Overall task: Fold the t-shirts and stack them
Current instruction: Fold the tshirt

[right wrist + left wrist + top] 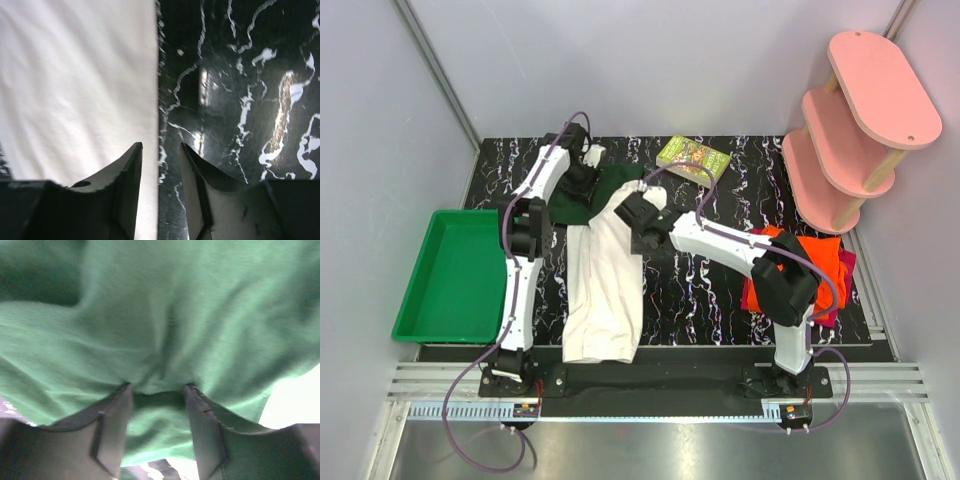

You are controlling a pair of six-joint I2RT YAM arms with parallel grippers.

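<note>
**T-shirts, three.** We count one cream-white t-shirt [605, 290] with dark green sleeves, laid lengthwise down the middle of the table [700, 300], hem toward the arm bases. One orange t-shirt [820, 255] and one magenta-red t-shirt [847, 265] are piled together at the table's right edge, orange on top, partly behind the right arm.

**Grippers, two.** The left gripper [586, 165] sits on the green cloth at the shirt's far end. The right gripper [640, 213] is at the shirt's right edge, near the shoulder.

**Other items, one each.**
- green tray [455, 275], beside the table's left side
- small book [693, 160], at the far edge
- pink shelf [860, 120], three tiers, far right

**Views compared.** Only the overhead view shows us the pile, tray, book and shelf. Only the left wrist view shows green cloth bunched beneath that gripper's parted fingers [112, 430], with creases running into the gap. Only the right wrist view shows its fingers [127, 190] slightly parted above the cream cloth's straight edge and the marbled top, gripping nothing.
</note>
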